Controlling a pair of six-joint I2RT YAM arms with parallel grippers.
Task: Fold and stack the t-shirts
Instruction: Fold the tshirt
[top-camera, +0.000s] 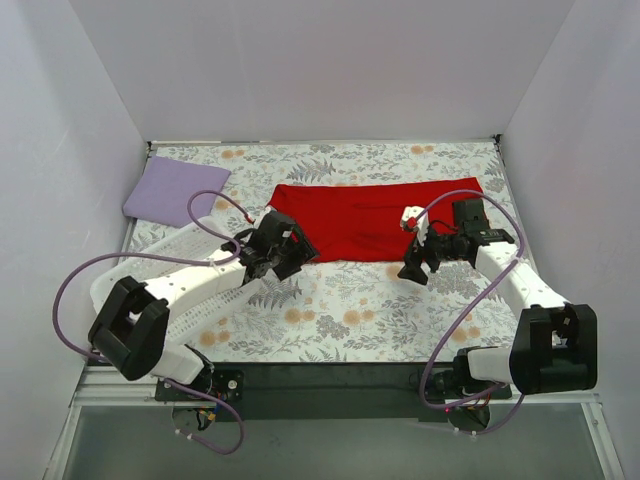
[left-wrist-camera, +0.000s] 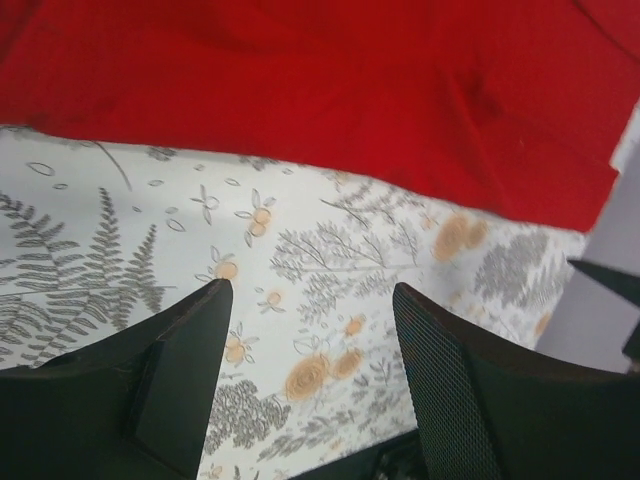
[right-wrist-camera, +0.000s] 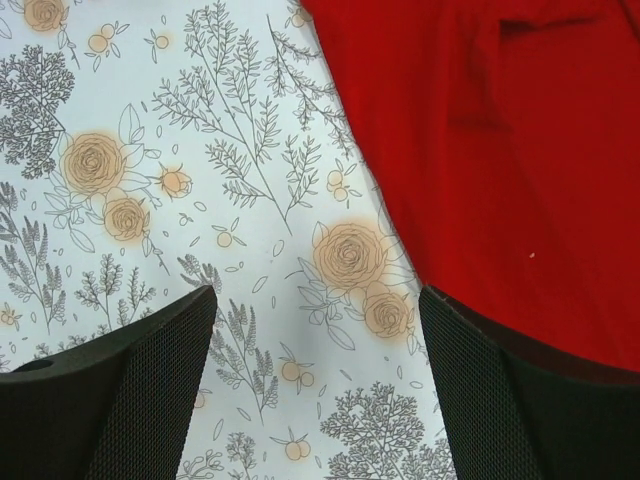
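The red t-shirt (top-camera: 375, 218) lies folded into a long band across the middle of the floral tablecloth; it also fills the top of the left wrist view (left-wrist-camera: 330, 90) and the right side of the right wrist view (right-wrist-camera: 500, 150). The lavender t-shirt (top-camera: 172, 188) rests folded at the far left corner. My left gripper (top-camera: 283, 258) hovers open just in front of the red shirt's left end, its fingers (left-wrist-camera: 190, 370) over bare cloth. My right gripper (top-camera: 416, 264) is open near the shirt's front right edge, with only tablecloth (right-wrist-camera: 300, 330) between its fingers.
A white perforated basket (top-camera: 190, 290) lies under the left arm at the near left. White walls enclose the table on three sides. Purple cables loop off both arms. The black front rail (top-camera: 320, 385) runs along the near edge.
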